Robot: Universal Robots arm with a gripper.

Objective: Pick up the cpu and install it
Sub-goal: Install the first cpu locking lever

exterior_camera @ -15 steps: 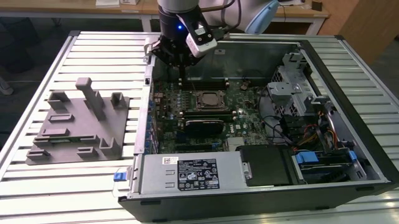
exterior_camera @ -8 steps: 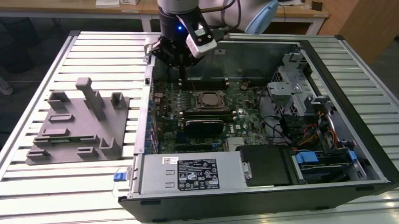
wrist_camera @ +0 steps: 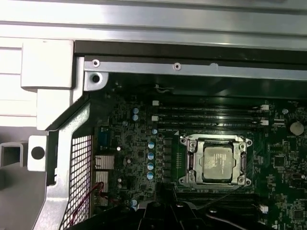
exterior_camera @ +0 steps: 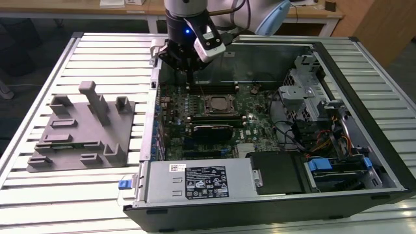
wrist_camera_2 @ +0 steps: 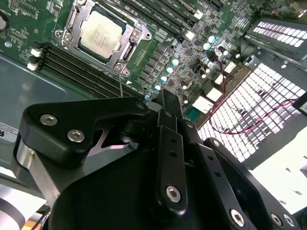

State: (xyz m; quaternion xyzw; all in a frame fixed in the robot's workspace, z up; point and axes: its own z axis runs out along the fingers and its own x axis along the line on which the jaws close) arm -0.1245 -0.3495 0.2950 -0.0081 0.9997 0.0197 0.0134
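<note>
Sitting in its socket, cpu lies beyond the fingers.

Tool pointing down, fingers together

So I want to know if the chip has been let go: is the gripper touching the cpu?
Apart. In the second wrist view the cpu sits in the socket with black memory slots between it and the gripper.

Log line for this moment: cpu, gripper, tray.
cpu: seated in motherboard socket | gripper: above the board at the case's rear, holding nothing visible | grey tray: outside the case, no chip seen on it
</note>
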